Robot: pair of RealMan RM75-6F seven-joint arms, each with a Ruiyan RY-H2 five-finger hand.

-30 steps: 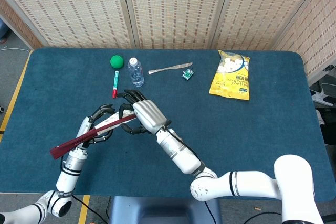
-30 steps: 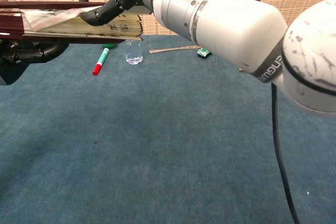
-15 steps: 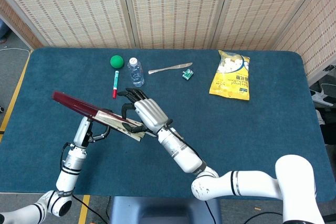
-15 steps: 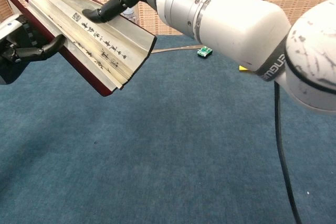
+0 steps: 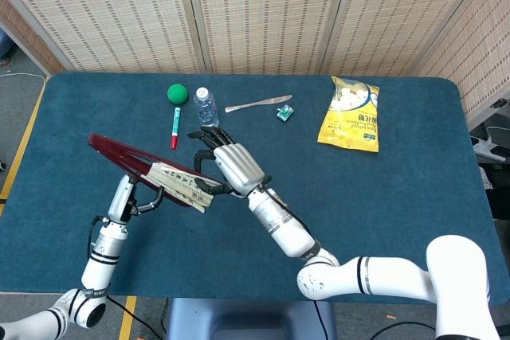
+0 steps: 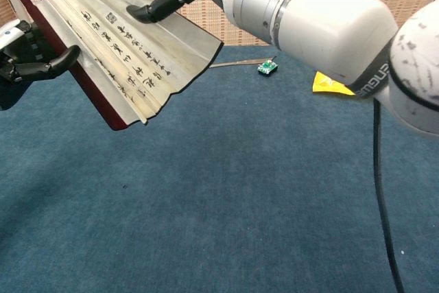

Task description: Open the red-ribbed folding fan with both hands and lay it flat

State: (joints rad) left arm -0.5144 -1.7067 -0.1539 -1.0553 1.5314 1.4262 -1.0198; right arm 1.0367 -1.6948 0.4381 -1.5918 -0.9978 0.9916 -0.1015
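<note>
Head view shows the folding fan (image 5: 163, 174) partly spread above the tabletop (image 5: 382, 189) at left-centre, left hand (image 5: 135, 197) grasping its red ribs, right hand (image 5: 227, 166) pinching the paper edge. Next: widen, then lower flat.

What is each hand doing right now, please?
Left hand: holding the fan by its red ribs.
Right hand: gripping the fan's paper edge, pulling it open.
</note>
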